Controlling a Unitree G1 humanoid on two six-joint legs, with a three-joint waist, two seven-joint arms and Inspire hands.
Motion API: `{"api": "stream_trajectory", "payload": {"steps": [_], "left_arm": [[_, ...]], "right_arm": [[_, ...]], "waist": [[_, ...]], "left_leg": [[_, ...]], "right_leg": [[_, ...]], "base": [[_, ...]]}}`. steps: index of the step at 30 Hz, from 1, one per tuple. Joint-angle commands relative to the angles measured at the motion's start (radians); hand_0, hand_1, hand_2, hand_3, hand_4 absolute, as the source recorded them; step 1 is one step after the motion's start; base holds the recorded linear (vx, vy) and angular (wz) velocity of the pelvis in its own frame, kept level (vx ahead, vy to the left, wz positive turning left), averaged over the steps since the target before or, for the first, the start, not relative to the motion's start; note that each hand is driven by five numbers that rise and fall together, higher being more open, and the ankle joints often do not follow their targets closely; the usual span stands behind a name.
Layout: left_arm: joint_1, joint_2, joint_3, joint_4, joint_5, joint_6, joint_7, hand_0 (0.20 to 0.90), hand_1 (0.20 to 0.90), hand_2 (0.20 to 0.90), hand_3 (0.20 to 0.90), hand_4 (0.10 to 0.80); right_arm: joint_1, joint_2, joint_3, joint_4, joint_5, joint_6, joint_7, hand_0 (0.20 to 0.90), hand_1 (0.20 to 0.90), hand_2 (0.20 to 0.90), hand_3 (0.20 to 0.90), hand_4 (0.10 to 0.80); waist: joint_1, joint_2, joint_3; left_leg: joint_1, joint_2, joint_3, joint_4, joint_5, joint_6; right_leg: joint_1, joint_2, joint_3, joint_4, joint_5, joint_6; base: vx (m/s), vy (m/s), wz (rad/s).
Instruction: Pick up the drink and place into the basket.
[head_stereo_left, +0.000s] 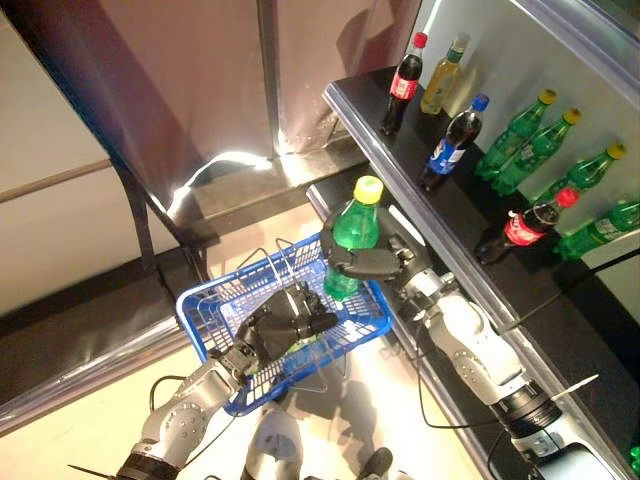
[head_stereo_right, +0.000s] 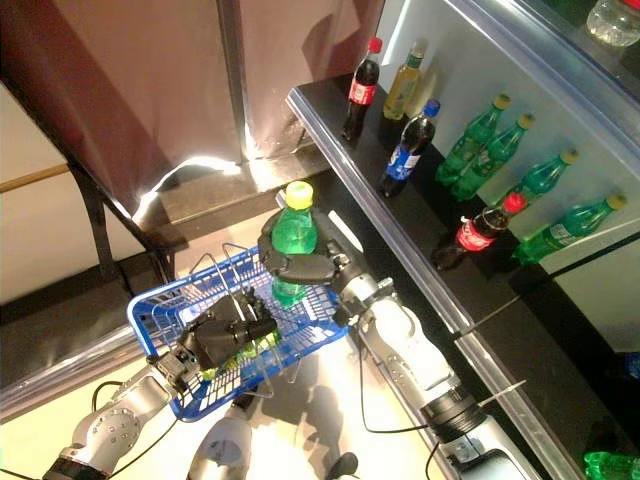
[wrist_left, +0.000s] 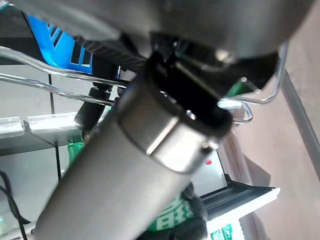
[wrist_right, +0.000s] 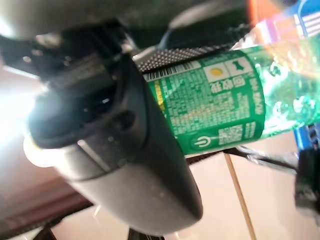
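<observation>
A blue wire basket (head_stereo_left: 215, 318) is being held up by the left hand (head_stereo_left: 281, 327), whose dark fingers are curled round the basket's metal handles (head_stereo_left: 318, 372); the basket's far rim lies just beyond the fingertips. A green item is lying inside the basket under this hand; what it is cannot be told. Just to the right of the left hand, a green drink bottle (head_stereo_left: 352, 238) with a yellow cap (head_stereo_left: 368, 189) is being gripped upright by the right hand (head_stereo_left: 372, 263), whose fingers are wrapped round the bottle's waist, at the label. The bottle's lower part is being held over the basket's right-hand edge, with its base at or just inside the rim; whether it is touching the wire cannot be told. Beyond and to the right of the right hand, a black shelf (head_stereo_left: 440, 205) is carrying further bottles: dark cola bottles (head_stereo_left: 404, 85) with red and blue caps, a yellowish bottle (head_stereo_left: 444, 76) and several green ones (head_stereo_left: 518, 130).
</observation>
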Motion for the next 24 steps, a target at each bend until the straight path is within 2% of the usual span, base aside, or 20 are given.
{"api": "stream_trajectory", "payload": {"steps": [1, 9, 24], "left_arm": [[-0.156, -0.09, -0.067, -0.316, -0.14, -0.119, -0.213, 0.3, 0.3, 0.3, 0.2, 0.1], [-0.184, -0.077, -0.08, -0.364, -0.131, -0.127, -0.251, 0.3, 0.3, 0.3, 0.2, 0.1], [-0.218, -0.06, -0.096, -0.448, -0.151, -0.09, -0.312, 0.3, 0.3, 0.3, 0.2, 0.1]], "right_arm": [[-0.12, 0.044, 0.041, 0.024, -0.032, -0.168, -0.022, 0.3, 0.3, 0.3, 0.2, 0.1], [-0.119, 0.038, 0.107, 0.124, -0.131, -0.164, -0.044, 0.3, 0.3, 0.3, 0.2, 0.1], [-0.125, 0.053, 0.179, 0.275, -0.308, -0.176, -0.101, 0.3, 0.3, 0.3, 0.2, 0.1]], "waist": [[0.002, 0.002, -0.272], [0.018, 0.001, -0.275], [0.054, -0.001, -0.281]], "left_leg": [[0.052, -0.009, 0.038, -0.004, -0.071, 0.035], [0.047, -0.011, 0.016, -0.004, -0.066, 0.033], [0.034, -0.021, -0.036, -0.004, -0.061, 0.029]], "right_leg": [[0.054, -0.017, -0.038, 0.004, -0.008, 0.013], [0.059, -0.018, -0.052, 0.008, -0.012, 0.014], [0.065, -0.016, -0.073, 0.01, -0.019, 0.013]], "base": [[0.0, 0.0, 0.0], [0.009, -0.004, 0.03], [0.008, -0.008, 0.06]]}}
